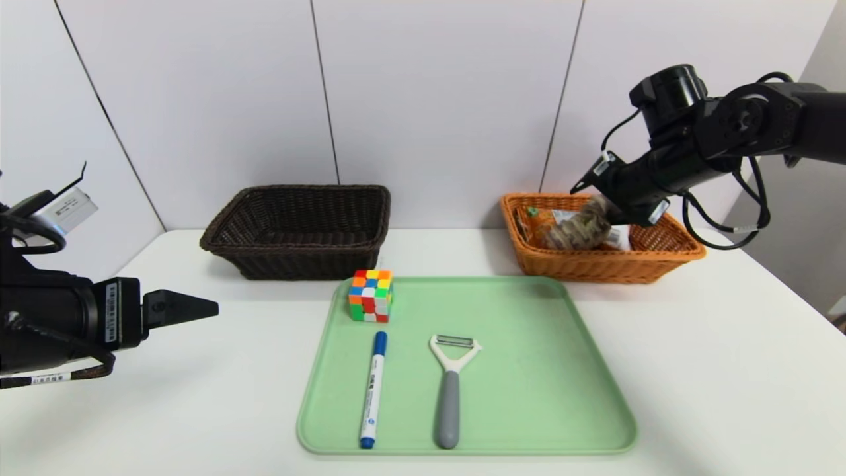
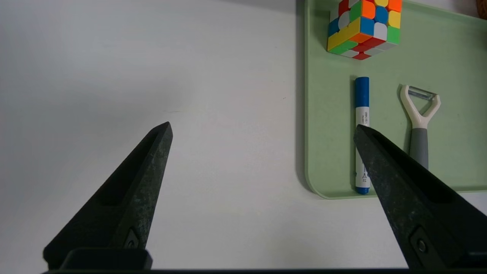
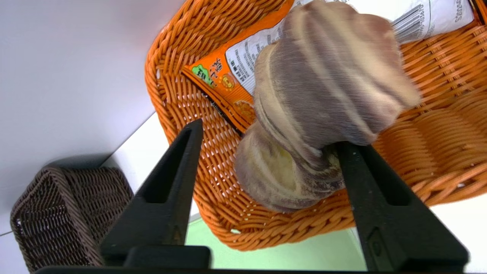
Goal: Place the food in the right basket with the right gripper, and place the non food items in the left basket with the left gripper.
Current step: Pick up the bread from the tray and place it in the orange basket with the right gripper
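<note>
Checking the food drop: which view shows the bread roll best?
The right wrist view: the bread roll fills it, over the orange basket, one finger touching. The head view shows it small and blurred; the left wrist view, not at all.

Bright, even light from overhead, and soft shadows pool under the green tray (image 1: 595, 423). The bread roll (image 3: 327, 87) smears with motion blur; everything else stays crisp.

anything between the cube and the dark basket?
No. In the head view, only tray rim and bare white table separate the cube from the dark basket.
</note>
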